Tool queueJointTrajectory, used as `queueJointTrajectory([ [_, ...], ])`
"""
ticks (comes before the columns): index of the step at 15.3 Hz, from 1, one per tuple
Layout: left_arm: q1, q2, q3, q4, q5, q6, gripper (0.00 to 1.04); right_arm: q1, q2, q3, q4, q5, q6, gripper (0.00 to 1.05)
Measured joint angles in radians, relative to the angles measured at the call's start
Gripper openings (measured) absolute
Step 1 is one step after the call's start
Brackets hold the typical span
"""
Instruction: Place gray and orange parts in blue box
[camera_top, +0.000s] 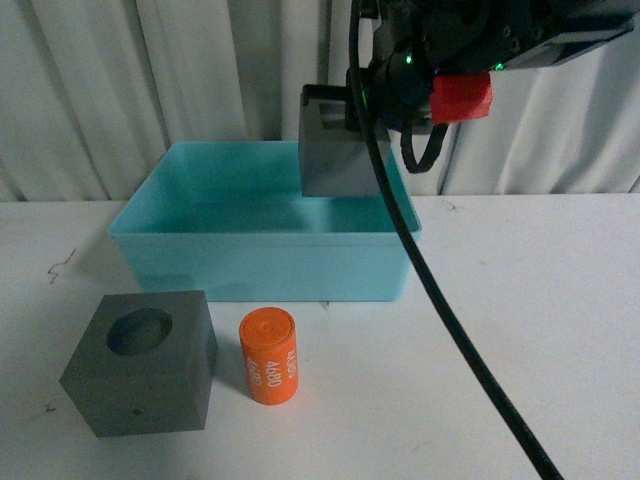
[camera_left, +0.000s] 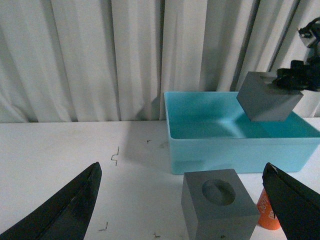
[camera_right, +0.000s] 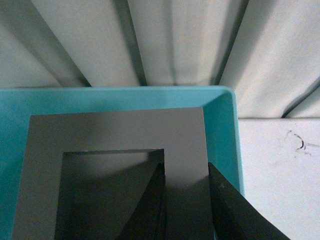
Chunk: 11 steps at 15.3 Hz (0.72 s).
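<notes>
My right gripper (camera_top: 345, 115) is shut on the gray cube with the rectangular recess (camera_top: 345, 160) and holds it in the air over the right end of the turquoise blue box (camera_top: 260, 265). In the right wrist view one finger sits inside the recess and the other outside, pinching the cube's wall (camera_right: 185, 150), with the box (camera_right: 225, 135) below. The gray cube with the round recess (camera_top: 145, 362) and the orange cylinder (camera_top: 268, 356) stand on the table in front of the box. My left gripper (camera_left: 185, 205) is open, raised, with the round-recess cube (camera_left: 217, 202) between its fingers' line.
White curtains (camera_top: 120, 90) hang behind the white table (camera_top: 520, 300). A black cable (camera_top: 420, 270) runs from my right arm down across the front view. Small dark marks (camera_left: 115, 155) lie on the table left of the box.
</notes>
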Motion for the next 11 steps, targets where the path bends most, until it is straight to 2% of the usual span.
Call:
queueJointTrajectory([
  [3,0.000,0.000,0.000,0.000,0.000,0.000,0.98,-0.008,0.038,0.002,-0.050,0.063,0.022,0.19],
  [8,0.000,0.000,0.000,0.000,0.000,0.000,0.98,-0.014,0.049,0.002,-0.064,0.076,0.026,0.19],
  [10,0.000,0.000,0.000,0.000,0.000,0.000,0.98,-0.014,0.049,-0.001,-0.060,0.080,0.027,0.32],
  [11,0.000,0.000,0.000,0.000,0.000,0.000,0.98,-0.015,0.048,-0.010,-0.037,0.089,0.031,0.42],
])
